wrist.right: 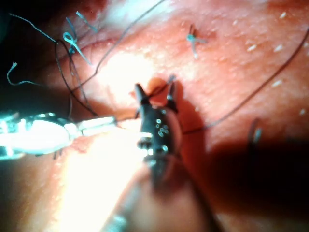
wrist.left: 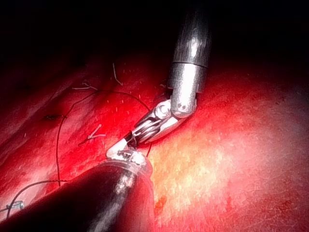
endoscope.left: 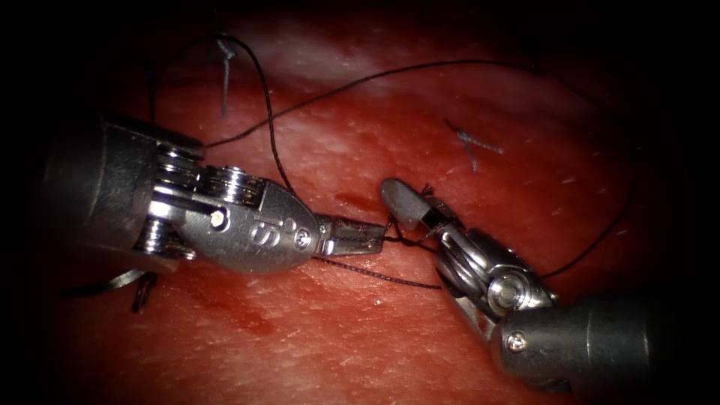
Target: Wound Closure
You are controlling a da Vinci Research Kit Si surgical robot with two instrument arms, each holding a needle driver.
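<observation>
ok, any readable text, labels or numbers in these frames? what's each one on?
"S": stamped on the left tool, on its metal wrist housing.
Small round mark beside it: too small to read.
Nothing readable on the right tool, thread or tissue.

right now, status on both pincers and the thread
Left pincer shut on thread. Right pincer open, straddling thread at the knot. Needle lies loose on tissue, far left. Two tied stitches behind.
</observation>
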